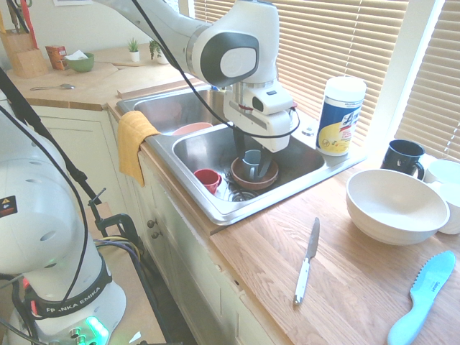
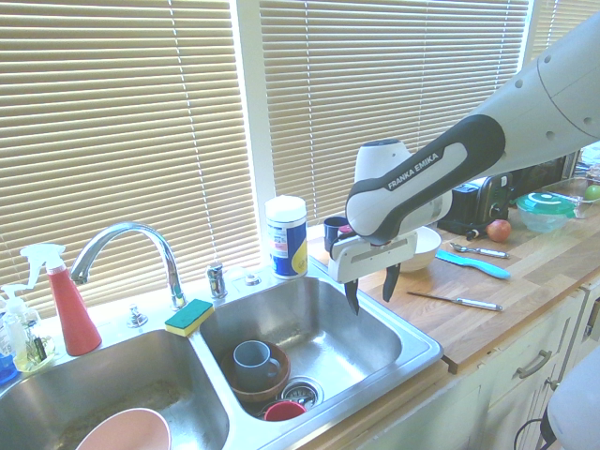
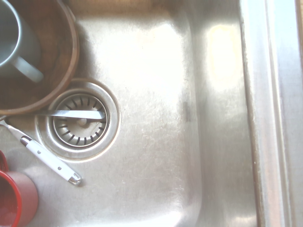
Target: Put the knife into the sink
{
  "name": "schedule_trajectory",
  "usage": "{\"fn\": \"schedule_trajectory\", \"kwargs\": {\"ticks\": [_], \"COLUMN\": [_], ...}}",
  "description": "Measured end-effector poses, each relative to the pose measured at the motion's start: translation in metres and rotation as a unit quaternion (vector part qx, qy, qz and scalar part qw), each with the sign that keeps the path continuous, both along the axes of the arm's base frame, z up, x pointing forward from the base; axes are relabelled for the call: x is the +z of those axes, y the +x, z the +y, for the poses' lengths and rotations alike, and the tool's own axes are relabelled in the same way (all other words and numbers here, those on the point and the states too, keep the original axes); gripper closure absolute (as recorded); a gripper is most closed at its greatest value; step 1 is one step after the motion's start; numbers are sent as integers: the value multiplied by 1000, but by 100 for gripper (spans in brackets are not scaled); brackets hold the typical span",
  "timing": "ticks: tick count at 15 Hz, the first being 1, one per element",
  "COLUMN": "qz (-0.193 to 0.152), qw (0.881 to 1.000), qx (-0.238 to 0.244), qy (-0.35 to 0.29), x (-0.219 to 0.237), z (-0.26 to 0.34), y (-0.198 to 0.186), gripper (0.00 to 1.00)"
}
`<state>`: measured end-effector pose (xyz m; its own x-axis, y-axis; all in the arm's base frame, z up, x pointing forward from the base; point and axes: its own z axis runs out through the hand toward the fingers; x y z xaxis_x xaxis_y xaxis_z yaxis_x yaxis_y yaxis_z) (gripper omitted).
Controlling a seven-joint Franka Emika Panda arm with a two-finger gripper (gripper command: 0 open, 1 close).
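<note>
A yellow cloth hangs over the front rim of the sink. In the basin stand a red cup and a brown bowl with a grey mug in it. The wrist view also shows a white-handled piece of cutlery lying beside the drain. Above the basin's bare half the gripper hangs pointing down, its fingers apart and holding nothing.

Right of the sink, past a wipes tub at its back corner, the knife lies flat on the wooden worktop near the front edge. Its blade points toward the back and its white handle toward the edge, well apart from the gripper. Further right are a white bowl and a light-blue plastic knife.

The step in hand looks like the reach. The arm would best clear the sink rim, turn its fingers across the white handle, and come straight down. The knife is thin and lies flat, so a shallow pinch may slip. The blue knife is the wrong one.
</note>
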<state>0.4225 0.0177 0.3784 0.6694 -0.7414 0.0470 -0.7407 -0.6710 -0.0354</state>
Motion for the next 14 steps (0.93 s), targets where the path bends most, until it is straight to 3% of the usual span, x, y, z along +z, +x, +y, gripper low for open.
{"fn": "schedule_trajectory", "kwargs": {"ticks": [2, 8, 14], "qz": [1, 15, 56], "qw": [1000, 996, 971], "qx": [2, 83, 230], "qy": [-1, -1, -28], "x": [-1, 28, 29], "z": [0, -54, -156], "y": [0, 11, -12], "gripper": [0, 0, 0]}}
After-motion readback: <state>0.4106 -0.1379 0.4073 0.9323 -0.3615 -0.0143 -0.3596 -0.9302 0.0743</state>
